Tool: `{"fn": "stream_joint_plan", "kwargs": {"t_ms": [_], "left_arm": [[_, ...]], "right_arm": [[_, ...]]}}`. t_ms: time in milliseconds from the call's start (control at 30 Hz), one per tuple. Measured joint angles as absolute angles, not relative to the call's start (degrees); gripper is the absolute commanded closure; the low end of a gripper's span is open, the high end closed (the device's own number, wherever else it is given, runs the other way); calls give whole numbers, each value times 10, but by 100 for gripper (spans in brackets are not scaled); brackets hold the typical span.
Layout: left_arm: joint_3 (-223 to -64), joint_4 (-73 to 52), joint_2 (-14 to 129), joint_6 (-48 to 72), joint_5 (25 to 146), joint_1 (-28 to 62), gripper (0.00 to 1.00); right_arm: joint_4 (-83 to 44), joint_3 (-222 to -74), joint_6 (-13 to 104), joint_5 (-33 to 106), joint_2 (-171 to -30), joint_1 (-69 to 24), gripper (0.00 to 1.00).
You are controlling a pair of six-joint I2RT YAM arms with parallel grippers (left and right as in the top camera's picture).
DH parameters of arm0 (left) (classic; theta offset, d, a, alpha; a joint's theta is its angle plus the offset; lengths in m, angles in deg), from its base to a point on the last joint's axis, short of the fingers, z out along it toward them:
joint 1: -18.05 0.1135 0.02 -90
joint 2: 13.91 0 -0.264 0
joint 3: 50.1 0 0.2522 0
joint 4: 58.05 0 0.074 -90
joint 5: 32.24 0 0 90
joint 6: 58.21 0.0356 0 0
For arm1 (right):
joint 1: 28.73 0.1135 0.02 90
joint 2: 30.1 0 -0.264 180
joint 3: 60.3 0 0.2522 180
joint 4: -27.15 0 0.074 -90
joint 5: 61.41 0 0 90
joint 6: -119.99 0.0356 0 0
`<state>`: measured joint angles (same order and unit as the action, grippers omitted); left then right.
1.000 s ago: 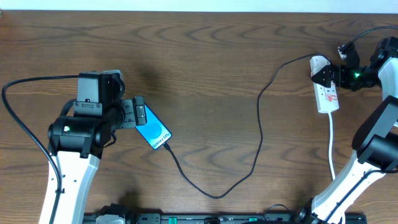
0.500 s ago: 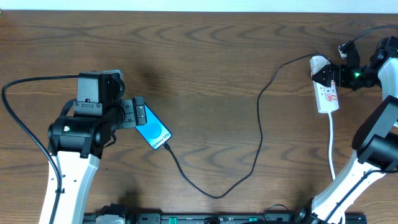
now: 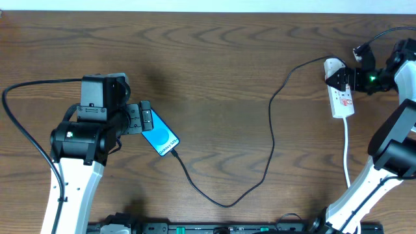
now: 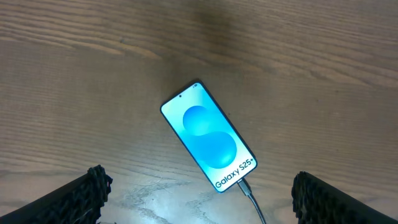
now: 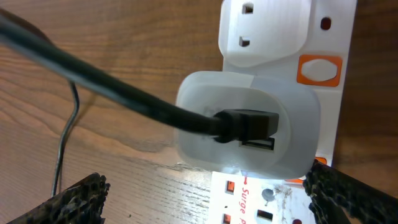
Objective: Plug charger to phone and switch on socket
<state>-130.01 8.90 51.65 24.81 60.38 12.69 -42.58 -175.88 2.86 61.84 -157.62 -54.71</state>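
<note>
The phone [image 3: 160,137] lies flat and slanted on the wooden table, its blue screen [image 4: 208,134] lit. The charger [image 3: 270,130], a thin black cable, loops across the table from the phone's lower end to the socket [image 3: 342,97]. Its plug tip [image 4: 244,185] sits at the phone's bottom edge. My left gripper [image 4: 199,190] hangs open over the phone's upper end with nothing held. My right gripper [image 5: 205,190] is open above the socket [image 5: 283,31], where the cable [image 5: 112,87] enters a white adapter [image 5: 249,127]. An orange switch [image 5: 320,70] shows beside it.
The socket's white cord [image 3: 346,153] runs toward the front edge at the right. The left arm's own black cable [image 3: 19,130] curves at the far left. A rail [image 3: 227,227] lines the table's front edge.
</note>
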Motion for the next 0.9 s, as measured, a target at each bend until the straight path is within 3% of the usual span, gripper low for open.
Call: {"fn": "stream_joint_plan", "kwargs": {"t_ms": [900], "left_arm": [[-1300,89,517,248,604,127,5]], "right_arm": [[-442,-1759,25,630,-1588,-552,1]]}}
